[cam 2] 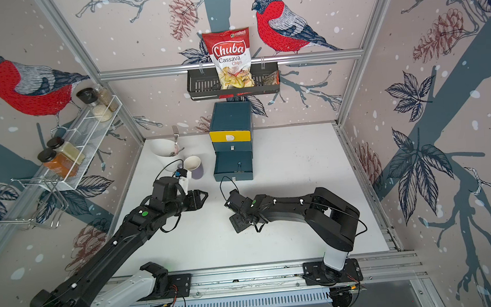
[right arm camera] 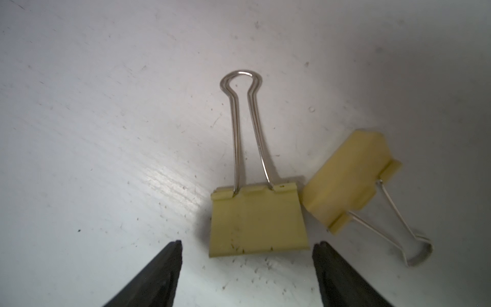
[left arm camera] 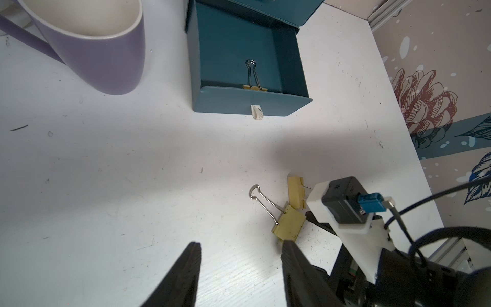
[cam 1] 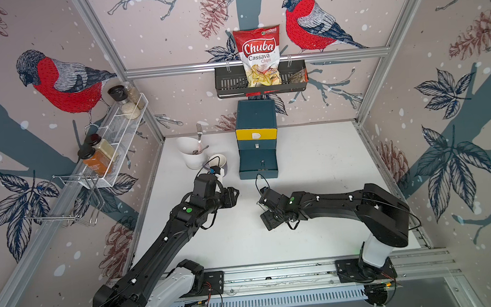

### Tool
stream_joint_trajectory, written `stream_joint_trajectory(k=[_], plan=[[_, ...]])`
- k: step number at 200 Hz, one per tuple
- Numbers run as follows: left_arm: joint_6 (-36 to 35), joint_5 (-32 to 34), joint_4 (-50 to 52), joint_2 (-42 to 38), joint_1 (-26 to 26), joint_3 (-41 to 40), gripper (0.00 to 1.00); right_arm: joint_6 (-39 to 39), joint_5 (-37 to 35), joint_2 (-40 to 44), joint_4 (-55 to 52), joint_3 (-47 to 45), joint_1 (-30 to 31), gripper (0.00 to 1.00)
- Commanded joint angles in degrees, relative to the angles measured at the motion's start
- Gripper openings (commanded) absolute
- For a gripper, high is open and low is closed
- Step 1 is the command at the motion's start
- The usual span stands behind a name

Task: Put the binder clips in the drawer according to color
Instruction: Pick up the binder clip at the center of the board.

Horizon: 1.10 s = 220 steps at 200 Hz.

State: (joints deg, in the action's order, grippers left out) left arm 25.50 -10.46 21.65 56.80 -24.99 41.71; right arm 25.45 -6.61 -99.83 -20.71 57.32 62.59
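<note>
The teal drawer (cam 1: 254,114) chest stands at the back with its yellow top front closed. Its bottom drawer (left arm camera: 297,66) is pulled out, and one yellow binder clip (left arm camera: 254,87) leans against the inside of its front wall. Two more yellow binder clips lie side by side on the white table, one (right arm camera: 257,220) just ahead of my right gripper (right arm camera: 248,243), the other (right arm camera: 345,180) beside it. My right gripper is open and low over them, holding nothing. My left gripper (left arm camera: 239,244) is open and empty, held well above the table. In both top views the right wrist hides these clips.
A purple mug (left arm camera: 106,53) stands left of the open drawer, with a white utensil cup (cam 1: 191,152) holding a fork behind it. A black wall basket (cam 1: 227,85) with a chips bag hangs above the chest. A white spice rack (cam 1: 117,134) is on the left wall.
</note>
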Motion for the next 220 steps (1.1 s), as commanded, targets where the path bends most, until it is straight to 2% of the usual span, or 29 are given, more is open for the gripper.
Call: stream_joint_trajectory(k=[1,45,74,115,141,167,198,220], plan=[[-0.5,0.2,-0.4,0.1,0.1,0.2,0.53,0.0,0.7,-1.4,2.1,-0.1,-0.1,0.83],[-0.6,0.2,-0.3,0.1,0.2,0.2,0.53,-1.3,-1.0,-3.9,1.9,0.9,-0.6,0.81],[-0.5,0.4,-0.4,0.0,0.1,0.2,0.53,-1.0,-1.3,-3.9,1.0,1.5,0.1,0.71],[-0.5,0.3,-0.5,0.2,0.1,0.2,0.53,0.3,-1.5,-2.3,0.0,1.3,1.1,0.62],[-0.5,0.3,-0.4,0.1,0.1,0.2,0.53,1.1,-2.2,-2.1,-0.5,1.5,1.7,0.49],[-0.4,0.2,-0.5,0.0,0.1,0.2,0.53,1.5,-2.5,-0.3,-0.4,2.5,1.7,0.41],[-0.4,-0.8,-0.7,0.6,0.1,-0.1,0.53,1.5,-2.6,3.9,-1.7,5.3,1.2,0.39],[-0.5,-1.9,-1.0,1.6,0.1,0.0,0.53,1.3,-1.0,6.3,-1.6,7.5,-2.1,0.38]])
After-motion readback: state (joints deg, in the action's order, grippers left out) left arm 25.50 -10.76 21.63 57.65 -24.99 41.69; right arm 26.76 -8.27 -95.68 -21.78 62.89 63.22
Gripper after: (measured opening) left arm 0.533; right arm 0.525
